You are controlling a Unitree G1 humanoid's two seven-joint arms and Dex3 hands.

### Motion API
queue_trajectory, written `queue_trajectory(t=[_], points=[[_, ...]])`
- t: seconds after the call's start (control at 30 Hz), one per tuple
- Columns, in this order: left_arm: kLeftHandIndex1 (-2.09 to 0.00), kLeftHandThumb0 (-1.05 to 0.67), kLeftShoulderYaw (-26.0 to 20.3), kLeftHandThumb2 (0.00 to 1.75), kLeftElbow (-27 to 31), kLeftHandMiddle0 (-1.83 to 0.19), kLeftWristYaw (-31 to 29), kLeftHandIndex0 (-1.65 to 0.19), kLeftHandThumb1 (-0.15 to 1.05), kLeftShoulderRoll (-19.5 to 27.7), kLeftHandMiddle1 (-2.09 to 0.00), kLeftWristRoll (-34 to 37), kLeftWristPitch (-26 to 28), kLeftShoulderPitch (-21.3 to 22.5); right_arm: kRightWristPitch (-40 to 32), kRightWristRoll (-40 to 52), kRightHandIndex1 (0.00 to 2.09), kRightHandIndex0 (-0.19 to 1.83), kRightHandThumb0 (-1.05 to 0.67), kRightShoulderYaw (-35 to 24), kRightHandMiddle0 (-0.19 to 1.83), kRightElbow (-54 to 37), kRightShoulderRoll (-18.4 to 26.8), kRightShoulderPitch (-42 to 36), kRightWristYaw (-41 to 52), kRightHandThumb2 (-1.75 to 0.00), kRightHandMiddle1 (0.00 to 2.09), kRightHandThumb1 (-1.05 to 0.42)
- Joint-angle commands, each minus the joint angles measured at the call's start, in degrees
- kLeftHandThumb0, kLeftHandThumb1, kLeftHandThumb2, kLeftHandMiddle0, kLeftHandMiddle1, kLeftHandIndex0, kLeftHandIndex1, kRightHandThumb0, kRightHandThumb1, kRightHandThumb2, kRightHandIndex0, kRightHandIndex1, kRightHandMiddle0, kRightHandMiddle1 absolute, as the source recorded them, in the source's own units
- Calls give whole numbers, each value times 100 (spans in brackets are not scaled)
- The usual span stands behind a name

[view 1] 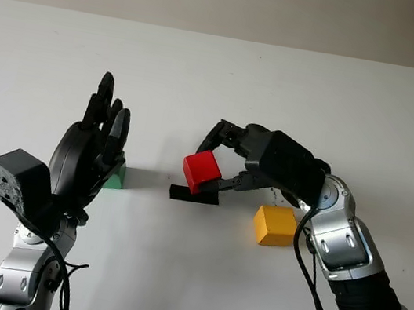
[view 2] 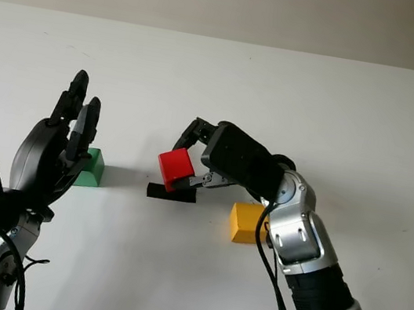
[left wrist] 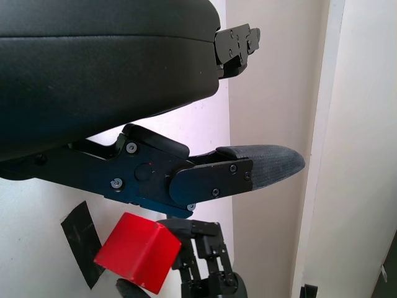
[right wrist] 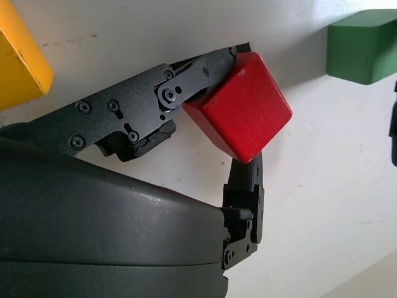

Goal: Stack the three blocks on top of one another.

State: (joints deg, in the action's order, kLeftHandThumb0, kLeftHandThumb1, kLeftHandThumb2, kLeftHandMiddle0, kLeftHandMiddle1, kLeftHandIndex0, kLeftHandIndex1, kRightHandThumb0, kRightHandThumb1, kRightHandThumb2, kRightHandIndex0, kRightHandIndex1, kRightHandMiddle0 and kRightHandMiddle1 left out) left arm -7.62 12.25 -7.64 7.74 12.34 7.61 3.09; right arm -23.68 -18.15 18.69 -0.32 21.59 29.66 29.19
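1. Right hand grips the red block between its fingers, near the middle of the white worktop.
2. Red block is tilted, one corner pointing down, held just above a strip of black tape stuck on the worktop. Can't tell if the low corner touches the tape.
3. Yellow block sits flat on the worktop just beside the right wrist, on the side nearer the robot, apart from the red block.
4. Left hand is open and holds nothing; it is raised above the worktop with its fingers pointing up and away from the robot.
5. Green block sits on the worktop just behind the left hand, on its inner side; in the left eye view the hand hides most of it. No contact visible between hand and block.
6. Green block is well apart from the red one; the tape strip lies between the green and yellow blocks.
7. All three blocks are separate, none stacked.
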Motion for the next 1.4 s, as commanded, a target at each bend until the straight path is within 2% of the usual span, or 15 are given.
queue_trajectory(t=[0.0,0.67,0.93,1.0,1.1,1.2,1.3,1.37], points=[[-6,-71,-3,55,75,17,19,18,105,-23,-6,-20,-40,-2,133,-14,5,19,-36,26,17,70,-22,-19,-35,-5,158,-100],[-5,-71,-2,56,94,17,5,18,105,6,-5,-19,-31,-18,712,-353,6,22,-38,209,21,302,131,-159,50,-5,156,-100],[-5,-71,-17,55,108,17,-1,19,105,-3,-5,-5,-32,-37,1352,-503,6,22,-37,217,21,464,201,-221,-43,-5,147,-100],[-5,-71,-20,55,94,18,-4,19,105,-9,-5,-2,-38,-34,1799,-707,5,20,-37,311,18,567,319,-217,-195,-5,134,-100],[-5,-71,-15,55,119,17,10,18,105,-12,-5,-7,0,-34,2678,-1097,4,15,-41,484,18,786,563,-187,-472,-5,80,-94],[-6,-71,-10,55,91,17,12,18,105,5,-6,-41,-34,-26,3150,-1315,2,4,-49,522,15,932,702,-152,-547,-5,42,-91],[-6,-71,-15,55,110,16,36,18,105,6,-6,-44,-2,-23,3345,-1438,1,-7,-53,498,10,979,828,-79,-461,-5,21,-91],[-6,-71,-12,55,131,16,65,17,105,-2,-6,-48,23,-24,3431,-1487,0,-11,-57,463,5,1006,906,-29,-418,-5,15,-91]])
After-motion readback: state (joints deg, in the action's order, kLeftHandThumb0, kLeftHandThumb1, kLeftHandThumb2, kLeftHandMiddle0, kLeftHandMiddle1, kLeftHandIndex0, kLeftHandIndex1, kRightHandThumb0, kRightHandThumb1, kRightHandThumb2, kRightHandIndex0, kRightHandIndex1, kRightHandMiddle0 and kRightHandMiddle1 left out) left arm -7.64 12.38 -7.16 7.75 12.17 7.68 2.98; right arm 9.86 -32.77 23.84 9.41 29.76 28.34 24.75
